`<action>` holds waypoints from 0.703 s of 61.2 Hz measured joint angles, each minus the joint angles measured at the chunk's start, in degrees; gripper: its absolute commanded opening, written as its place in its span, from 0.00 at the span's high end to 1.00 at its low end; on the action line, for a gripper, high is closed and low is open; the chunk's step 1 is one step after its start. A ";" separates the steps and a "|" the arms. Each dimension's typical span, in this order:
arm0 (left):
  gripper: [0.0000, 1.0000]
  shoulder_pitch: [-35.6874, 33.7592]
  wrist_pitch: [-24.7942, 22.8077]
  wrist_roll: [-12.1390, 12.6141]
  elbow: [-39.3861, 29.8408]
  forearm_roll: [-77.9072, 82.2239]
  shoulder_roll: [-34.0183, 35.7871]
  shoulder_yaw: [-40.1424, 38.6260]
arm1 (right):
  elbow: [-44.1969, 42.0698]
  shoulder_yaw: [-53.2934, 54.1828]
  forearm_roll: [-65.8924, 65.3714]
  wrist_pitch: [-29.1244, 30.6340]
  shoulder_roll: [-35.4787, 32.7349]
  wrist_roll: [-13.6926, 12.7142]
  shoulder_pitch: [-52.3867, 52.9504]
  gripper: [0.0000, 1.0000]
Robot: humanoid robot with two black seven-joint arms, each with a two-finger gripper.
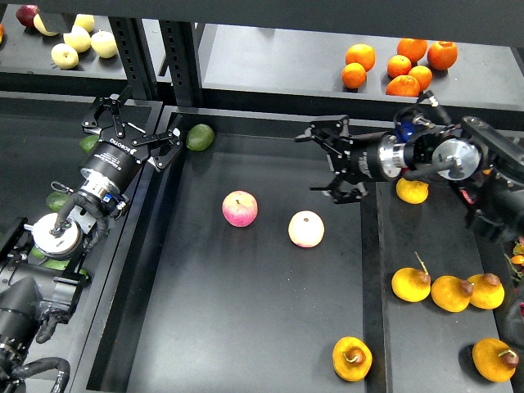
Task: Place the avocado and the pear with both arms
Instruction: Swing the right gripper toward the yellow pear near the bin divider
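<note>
Black fingers of the left gripper [131, 131] stand spread apart and hold nothing; it hangs over the dark wall [155, 176] between the left bin and the centre tray. A green avocado [200, 137] lies just beside it at the centre tray's [246, 327] back left corner, apart from the fingertips. Several more green fruit show partly under the left arm, one [88, 142] behind the gripper, others [57, 201] beside the wrist; whether any is the elongated avocado cannot be told.

Right gripper [332, 164] also has its fingers wide apart and empty, hovering over the centre tray's right rear part. Two pink-and-yellow apples [240, 208] [306, 228] lie below and to its left, well apart from it.

Pears, counted: six yellow-orange. One [412, 191] lies half hidden under the right forearm on the right tray [426, 344]; three [411, 284] [452, 293] [486, 291] lie in a row nearer the front, one [495, 359] at the front right, and one [352, 359] in the centre tray's front right corner.

Rear shelf: seven oranges [399, 65] clustered at the right; five pale yellow apples [79, 38] at the left with one red fruit [27, 14] behind them.
</note>
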 measured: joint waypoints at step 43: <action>0.01 0.02 0.00 0.00 0.07 0.03 0.00 -0.05 | 2.48 -23.64 1.25 0.00 -6.19 0.02 0.66 0.00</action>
